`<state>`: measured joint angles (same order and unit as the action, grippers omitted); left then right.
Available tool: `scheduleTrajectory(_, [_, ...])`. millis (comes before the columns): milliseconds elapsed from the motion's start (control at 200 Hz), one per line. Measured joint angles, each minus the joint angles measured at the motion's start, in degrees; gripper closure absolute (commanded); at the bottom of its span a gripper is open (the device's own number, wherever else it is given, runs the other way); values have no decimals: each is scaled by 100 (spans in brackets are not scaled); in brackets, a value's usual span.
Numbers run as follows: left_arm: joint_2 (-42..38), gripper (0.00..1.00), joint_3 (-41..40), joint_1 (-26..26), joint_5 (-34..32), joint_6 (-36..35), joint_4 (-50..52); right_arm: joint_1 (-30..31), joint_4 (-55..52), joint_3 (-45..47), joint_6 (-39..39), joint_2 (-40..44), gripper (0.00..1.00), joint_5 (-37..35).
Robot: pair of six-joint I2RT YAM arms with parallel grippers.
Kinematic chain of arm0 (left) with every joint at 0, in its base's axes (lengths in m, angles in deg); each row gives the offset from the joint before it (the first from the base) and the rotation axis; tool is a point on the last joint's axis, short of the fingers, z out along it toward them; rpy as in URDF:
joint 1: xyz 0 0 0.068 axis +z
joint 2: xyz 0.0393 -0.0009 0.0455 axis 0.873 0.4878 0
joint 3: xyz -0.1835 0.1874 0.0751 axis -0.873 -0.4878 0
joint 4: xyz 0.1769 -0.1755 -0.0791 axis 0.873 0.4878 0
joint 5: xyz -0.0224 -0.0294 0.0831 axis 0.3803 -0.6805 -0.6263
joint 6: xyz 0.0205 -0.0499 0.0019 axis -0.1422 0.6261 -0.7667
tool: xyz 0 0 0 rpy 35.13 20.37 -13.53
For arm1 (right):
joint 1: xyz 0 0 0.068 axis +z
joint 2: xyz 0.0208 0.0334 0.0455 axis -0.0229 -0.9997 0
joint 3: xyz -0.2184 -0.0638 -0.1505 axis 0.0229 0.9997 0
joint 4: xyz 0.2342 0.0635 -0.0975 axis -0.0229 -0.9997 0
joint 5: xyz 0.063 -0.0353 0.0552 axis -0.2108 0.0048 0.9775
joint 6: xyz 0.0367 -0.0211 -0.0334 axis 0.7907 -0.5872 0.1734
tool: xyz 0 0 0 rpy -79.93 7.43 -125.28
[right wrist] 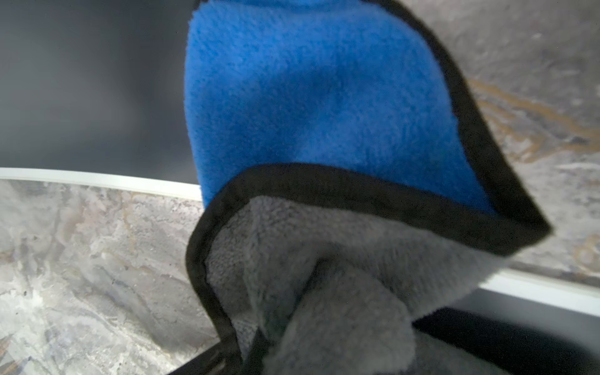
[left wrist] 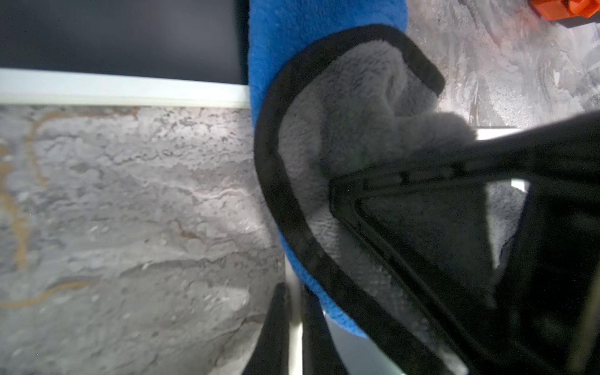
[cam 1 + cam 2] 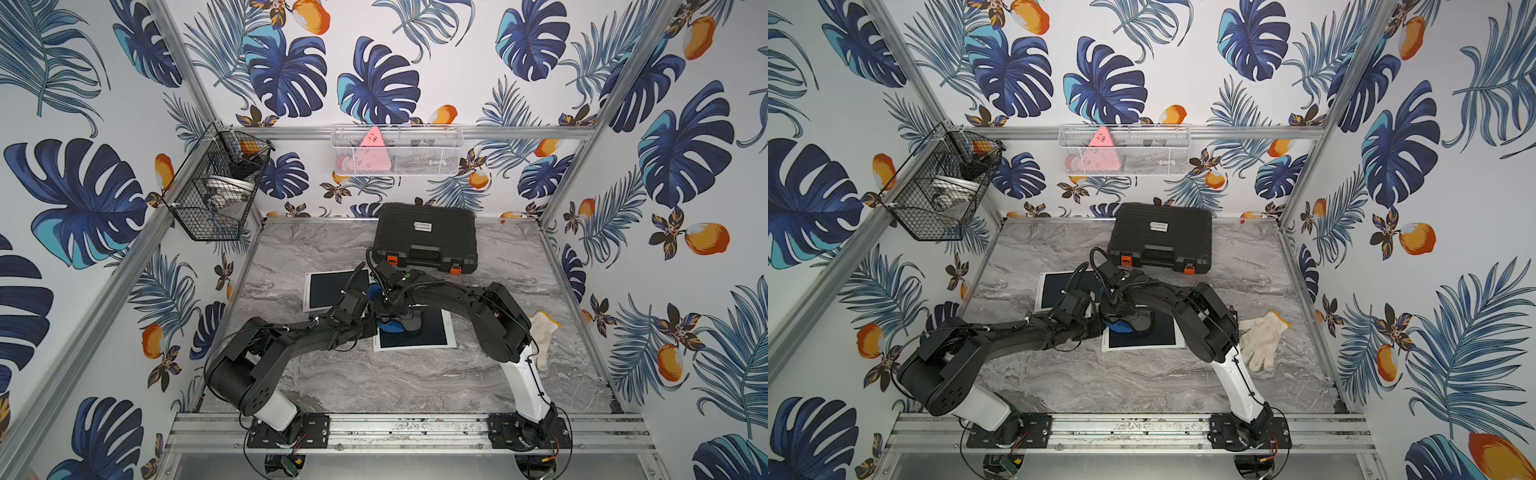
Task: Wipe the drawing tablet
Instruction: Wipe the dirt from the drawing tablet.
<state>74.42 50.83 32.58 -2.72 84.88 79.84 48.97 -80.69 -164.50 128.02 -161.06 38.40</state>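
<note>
The marbled surface [image 3: 374,386] carries everything here; at its back stands a black carrying case [image 3: 426,237], latches shut, well apart from the work and seemingly no part of it. Two drawing tablets lie flat, screens up, which is how a wipe wants them: the near drawing tablet [image 3: 432,332] at the middle, and the far drawing tablet [image 3: 328,289] beyond it toward the robot's left, with a strip of bare surface between them. A pale work glove [image 3: 1262,338] lies idle by the right arm's elbow.

The microfibre cloth [image 1: 308,97], blue on one face and grey on the other with a black hem, is bunched grey side up where it is held; its blue flap spreads away across the gap toward the far tablet's corner. Whether that flap rests on the screen or hangs just above it I cannot tell. Gathering it this way probably makes a soft pad under the grip.

The right gripper [image 3: 390,309] points down at the near tablet's far left corner; its fingers are clenched on the cloth's grey folds. The left gripper [image 2: 293,292] sits just beside it at that tablet's left edge; its fingers are pinched nearly together with the white rim showing between them, grasping the near tablet, most likely to stop it sliding under the strokes. Most of the near screen is uncovered; the wiping looks far from done.
</note>
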Motion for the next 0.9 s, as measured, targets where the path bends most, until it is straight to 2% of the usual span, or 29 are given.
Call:
scheduleTrajectory(220, [52, 95, -7, -4, 66, 15, -181, -424, 254, 868, -33, 595, 100, 83])
scheduleTrajectory(490, [66, 95, -7, -7, 101, 17, -208, -713, 33, 1746, -175, 1331, 100, -393])
scheduleTrajectory(681, [66, 95, -2, -7, 103, 20, -205, -188, -411, 1539, -155, 1263, 100, -820])
scheduleTrajectory(786, [74, 95, 7, -7, 107, 20, -199, 245, -450, 1224, -50, 1005, 100, -826])
scheduleTrajectory(896, [76, 95, 20, -7, 116, 24, -188, 398, -409, 1078, 74, 881, 100, -800])
